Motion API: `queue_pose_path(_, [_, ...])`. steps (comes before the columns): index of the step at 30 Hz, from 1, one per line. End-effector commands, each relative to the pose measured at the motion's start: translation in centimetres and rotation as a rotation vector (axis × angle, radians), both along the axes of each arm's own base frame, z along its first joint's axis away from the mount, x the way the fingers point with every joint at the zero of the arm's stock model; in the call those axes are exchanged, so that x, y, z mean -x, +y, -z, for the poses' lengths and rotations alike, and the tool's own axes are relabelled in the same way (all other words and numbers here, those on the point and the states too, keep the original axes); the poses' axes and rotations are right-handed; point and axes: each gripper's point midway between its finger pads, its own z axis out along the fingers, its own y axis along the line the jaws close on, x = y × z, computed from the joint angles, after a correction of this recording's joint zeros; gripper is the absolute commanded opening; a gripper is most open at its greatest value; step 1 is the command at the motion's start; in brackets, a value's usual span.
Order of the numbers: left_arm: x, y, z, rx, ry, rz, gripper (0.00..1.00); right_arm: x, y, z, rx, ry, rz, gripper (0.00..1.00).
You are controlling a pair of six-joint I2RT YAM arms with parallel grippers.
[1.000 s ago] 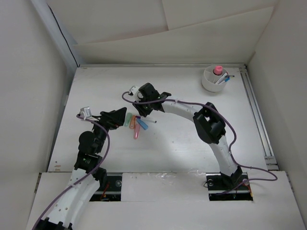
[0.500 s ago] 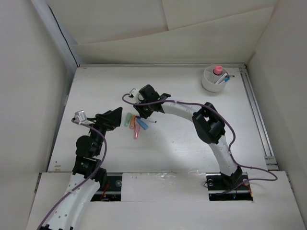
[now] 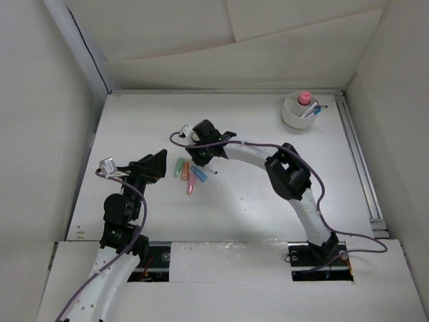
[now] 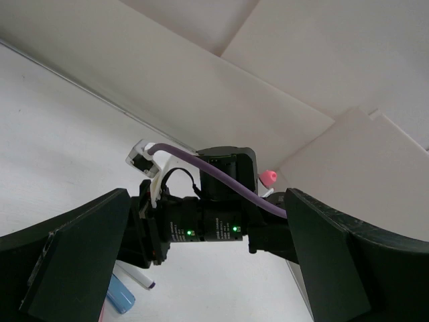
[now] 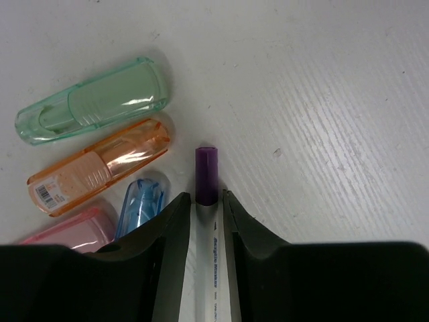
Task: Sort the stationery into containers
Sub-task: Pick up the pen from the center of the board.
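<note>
**Fig. Top and wrist views, pen grasp in formation.** Nearest, my left pincer (image 3: 156, 163) stands wide open and empty. Over the last second it has backed off toward 9 o'clock, clear of the highlighters.

Mid-desk, my right pincer (image 5: 206, 201) has narrowed about the purple-capped pen (image 5: 206, 176), which lies flat on the desk (image 5: 322, 100). The jaws flank the barrel just behind the cap, so closely that I cannot tell whether they pinch it yet.

At 5 to 9 o'clock of the cap lie the green highlighter (image 5: 94, 100), orange highlighter (image 5: 100, 164), blue highlighter (image 5: 141, 198) and pink highlighter (image 5: 67, 231), none of them held.

Farthest, at 2 o'clock of the pen, the white cup (image 3: 288, 119) holds the pink bottle (image 3: 305, 98) and sorted pens (image 3: 312, 111).

Reading: the pen appears to be the next item for the cup, and the four highlighters remain unsorted.
</note>
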Motion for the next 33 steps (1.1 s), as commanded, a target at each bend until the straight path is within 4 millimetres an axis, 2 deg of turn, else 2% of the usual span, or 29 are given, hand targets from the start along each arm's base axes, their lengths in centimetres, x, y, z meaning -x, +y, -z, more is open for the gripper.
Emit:
queue_pose_path(1, [0.1,0.0,-0.9,0.011,-0.028,0.002,1.0,-1.4,1.0,-0.1,-0.008,-0.04,0.033,0.33])
queue_pose_path(3, [0.1,0.0,-0.9,0.011,-0.028,0.002,1.0,-2.0,1.0,0.6,0.006,-0.051,0.048,0.35])
queue_pose_path(8, [0.0,0.0,-0.7,0.008,-0.019,0.002,1.0,-2.8,1.9,0.2,-0.008,-0.065,0.048,0.36])
queue_pose_path(14, [0.0,0.0,-0.7,0.008,-0.019,0.002,1.0,-2.8,1.6,0.3,0.004,-0.062,0.054,0.36])
queue_pose_path(16, [0.0,0.0,-0.7,0.008,-0.019,0.002,1.0,-3.0,1.8,-0.1,-0.004,-0.07,0.054,0.33])
queue_pose_path(18, [-0.1,-0.1,-0.7,0.017,-0.018,0.004,1.0,-2.8,1.6,0.3,0.004,-0.062,0.054,0.3])
queue_pose_path(21, [-0.1,-0.3,-0.7,0.015,-0.018,0.013,1.0,-2.6,1.2,0.8,0.024,-0.054,0.06,0.3])
queue_pose_path(22, [-0.1,-0.3,-0.7,0.015,-0.018,0.013,1.0,-2.8,1.1,0.3,0.023,-0.066,0.067,0.3])
queue_pose_path(26, [-0.1,-0.3,-0.7,0.015,-0.018,0.013,1.0,-2.6,0.7,0.6,0.035,-0.064,0.072,0.33])
queue_pose_path(28, [-0.1,-0.3,-0.7,0.015,-0.018,0.013,1.0,-2.3,0.3,1.0,0.049,-0.052,0.072,0.3])
queue_pose_path(30, [-0.2,-0.3,-0.7,0.015,-0.018,0.013,1.0,-2.3,0.4,0.4,0.041,-0.059,0.072,0.18])
queue_pose_path(33, [-0.2,-0.3,-0.7,0.015,-0.018,0.013,1.0,-2.2,0.3,0.1,0.039,-0.061,0.072,0.08])
